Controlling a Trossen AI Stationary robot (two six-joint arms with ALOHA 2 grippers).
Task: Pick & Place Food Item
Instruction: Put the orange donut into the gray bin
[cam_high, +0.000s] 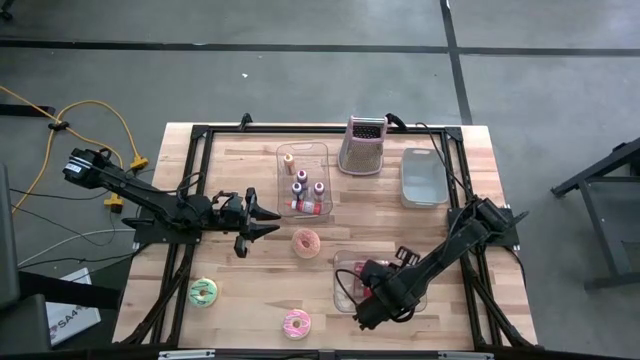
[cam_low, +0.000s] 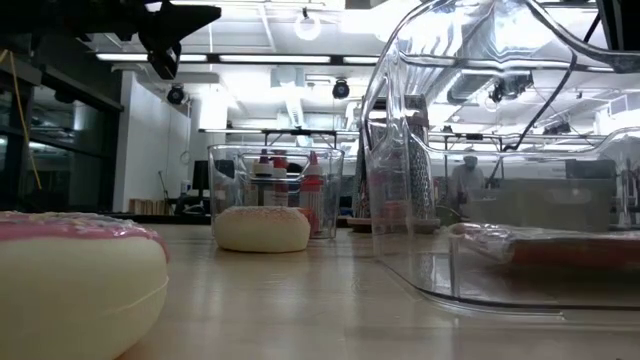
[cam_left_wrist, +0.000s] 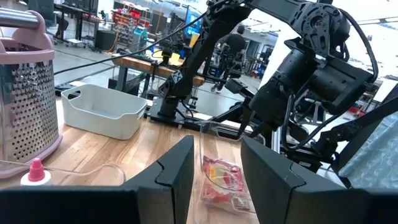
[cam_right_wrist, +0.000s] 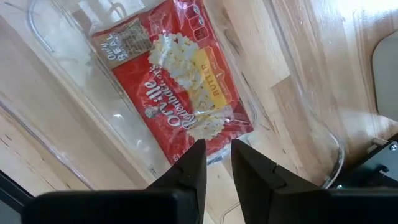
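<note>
Popcorn packet (cam_right_wrist: 180, 93) lies flat inside the clear bin (cam_high: 350, 262) near the right front of the table (cam_high: 480, 200). My right gripper (cam_right_wrist: 216, 163) hangs well above the packet, fingers slightly parted, grasping nothing. I judge the release step is in hand: I should lift straight up, clear of the bin wall. Left gripper (cam_high: 262, 217) waits mid-table, fingers apart and empty, beside the sprinkled donut (cam_high: 306, 242).

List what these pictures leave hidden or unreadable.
- Popcorn bag: in the high view, the right gripper and arm cover it in the clear bin.
- Bottles: labels too small in every view.
- Pink donut: cut off by the low view's edge.
- Left gripper: nothing between its open fingers.
</note>
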